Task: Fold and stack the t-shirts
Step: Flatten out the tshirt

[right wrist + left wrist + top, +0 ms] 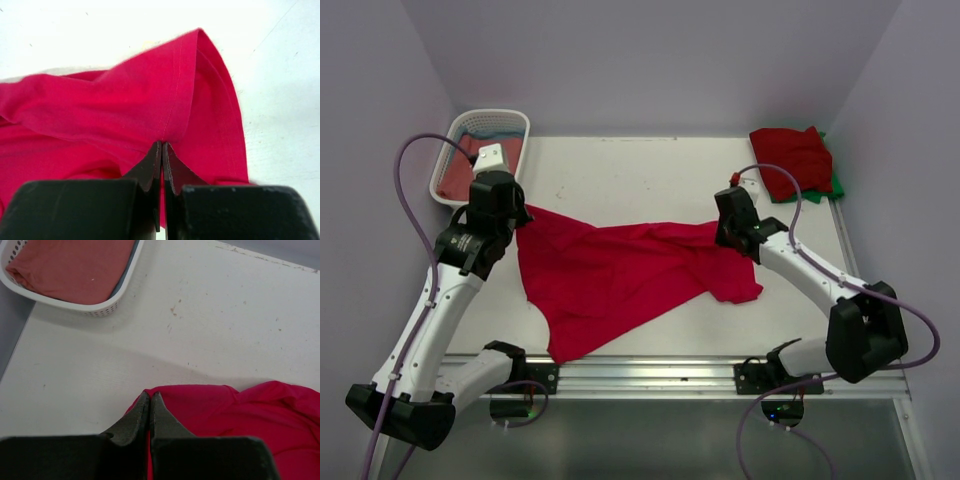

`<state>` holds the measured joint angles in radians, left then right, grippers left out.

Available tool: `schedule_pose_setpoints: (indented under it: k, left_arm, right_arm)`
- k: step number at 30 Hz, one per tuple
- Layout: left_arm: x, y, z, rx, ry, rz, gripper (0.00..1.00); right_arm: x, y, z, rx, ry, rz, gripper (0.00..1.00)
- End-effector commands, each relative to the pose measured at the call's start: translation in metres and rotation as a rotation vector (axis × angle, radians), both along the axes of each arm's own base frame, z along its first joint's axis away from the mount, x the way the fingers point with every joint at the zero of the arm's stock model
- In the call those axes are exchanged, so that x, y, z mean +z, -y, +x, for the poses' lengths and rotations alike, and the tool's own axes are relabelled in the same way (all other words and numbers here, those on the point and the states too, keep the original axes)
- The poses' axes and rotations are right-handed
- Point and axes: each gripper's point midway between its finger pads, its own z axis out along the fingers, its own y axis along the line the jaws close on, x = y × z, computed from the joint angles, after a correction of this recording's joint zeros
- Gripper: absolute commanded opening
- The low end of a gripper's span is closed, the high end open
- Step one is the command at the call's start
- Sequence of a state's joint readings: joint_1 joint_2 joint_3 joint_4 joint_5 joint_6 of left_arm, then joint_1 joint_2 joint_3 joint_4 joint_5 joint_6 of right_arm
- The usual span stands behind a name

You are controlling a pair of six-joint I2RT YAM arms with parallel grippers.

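A bright crimson t-shirt (620,275) is stretched across the middle of the table between both arms. My left gripper (520,222) is shut on its left corner; in the left wrist view the jaws (150,396) pinch the cloth edge (215,405). My right gripper (725,235) is shut on the shirt's right side, its jaws (162,146) clamped at a seam of the crimson t-shirt (125,105). A darker red t-shirt (792,158) lies folded on a green one (836,186) at the back right. A dusty-red t-shirt (75,267) lies in the basket.
A white slatted basket (516,120) stands at the back left, its rim (60,304) close to my left arm; blue cloth (485,128) shows inside. Purple walls close in the table. A metal rail (650,375) runs along the near edge.
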<state>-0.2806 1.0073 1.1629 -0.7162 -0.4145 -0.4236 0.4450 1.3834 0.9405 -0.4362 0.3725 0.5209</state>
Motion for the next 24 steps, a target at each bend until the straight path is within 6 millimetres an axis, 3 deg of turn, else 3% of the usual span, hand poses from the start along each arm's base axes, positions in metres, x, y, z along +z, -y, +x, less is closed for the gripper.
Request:
schedule_pose_setpoints:
  k: [1,2,4,5,7,8,12,15,18,19,20,22,24]
  left_arm:
    - [0.032,0.003,0.008,-0.043,0.123,-0.013,0.00]
    - [0.037,0.007,0.009,-0.063,0.136,-0.024,0.00]
    - [0.056,0.011,0.012,-0.084,0.175,-0.031,0.00]
    - [0.064,0.017,0.012,-0.120,0.190,-0.044,0.00]
    - [0.093,0.023,0.010,-0.167,0.267,-0.052,0.00]
    - [0.104,0.029,0.007,-0.209,0.295,-0.064,0.00]
    - [0.162,0.034,-0.019,-0.288,0.468,-0.083,0.00]
    - [0.204,0.039,-0.051,-0.383,0.623,-0.077,0.00]
    - [0.247,0.042,-0.096,-0.471,0.793,-0.080,0.00]
    - [0.263,0.039,-0.117,-0.488,0.860,-0.072,0.00]
    - [0.278,0.039,-0.133,-0.513,0.912,-0.071,0.00]
    - [0.296,0.036,-0.161,-0.535,0.989,-0.061,0.00]
    - [0.312,0.038,-0.186,-0.586,1.050,-0.064,0.00]
  right_arm:
    - [0.062,0.006,0.016,-0.011,0.165,-0.004,0.00]
    - [0.089,0.007,0.017,-0.008,0.232,0.012,0.00]
    - [0.118,0.011,0.016,-0.007,0.298,0.019,0.00]
    - [0.151,0.013,0.013,-0.006,0.380,0.049,0.00]
    - [0.185,0.017,0.006,0.010,0.460,0.061,0.00]
    - [0.214,0.020,-0.001,0.020,0.531,0.075,0.00]
    - [0.275,0.029,-0.027,0.062,0.669,0.110,0.00]
    - [0.311,0.038,-0.056,0.103,0.781,0.132,0.00]
    - [0.335,0.047,-0.084,0.145,0.890,0.137,0.00]
    - [0.353,0.057,-0.107,0.142,0.977,0.159,0.00]
    - [0.361,0.064,-0.118,0.147,1.019,0.143,0.00]
    - [0.382,0.082,-0.151,0.133,1.113,0.145,0.00]
    - [0.391,0.096,-0.168,0.118,1.144,0.116,0.00]
